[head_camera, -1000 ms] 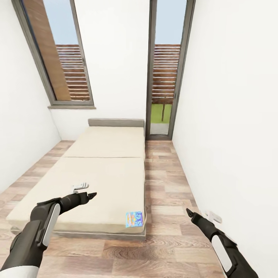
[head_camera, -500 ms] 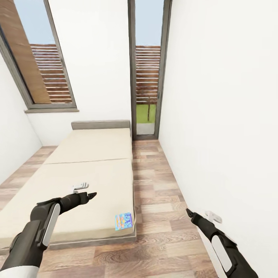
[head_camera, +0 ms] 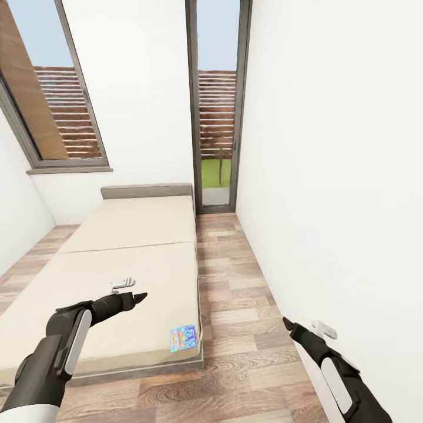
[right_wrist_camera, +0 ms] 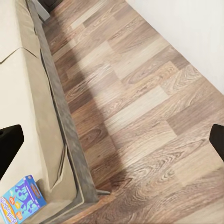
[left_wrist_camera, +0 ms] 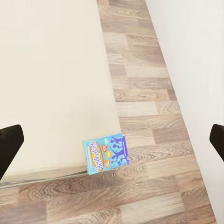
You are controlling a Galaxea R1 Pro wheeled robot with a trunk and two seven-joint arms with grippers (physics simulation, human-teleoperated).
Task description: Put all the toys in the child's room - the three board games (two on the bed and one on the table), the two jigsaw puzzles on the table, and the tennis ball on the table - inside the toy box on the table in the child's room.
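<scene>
A narrow room with a beige bed (head_camera: 117, 276) along the left side and a strip of wood floor (head_camera: 241, 305) between it and the white wall (head_camera: 329, 176) on the right. One board game (head_camera: 183, 338), a bright blue box with orange lettering, lies flat on the near right corner of the mattress, right at the edge above the floor.

The left claw (head_camera: 140, 297) hangs over the mattress with nothing in it; in the left wrist view its two dark fingertips (left_wrist_camera: 9, 147) sit far apart at the picture's sides, so it is spread wide. The board game (left_wrist_camera: 105, 154) lies ahead of this claw and toward the robot's right, well apart from it, with no contact.

The right claw (head_camera: 286, 322) hovers over the floor close to the wall, also empty, its fingertips (right_wrist_camera: 10, 144) likewise wide apart in the right wrist view. The game (right_wrist_camera: 19, 198) sits to its left, across the bed frame (right_wrist_camera: 63, 135), apart from it
</scene>
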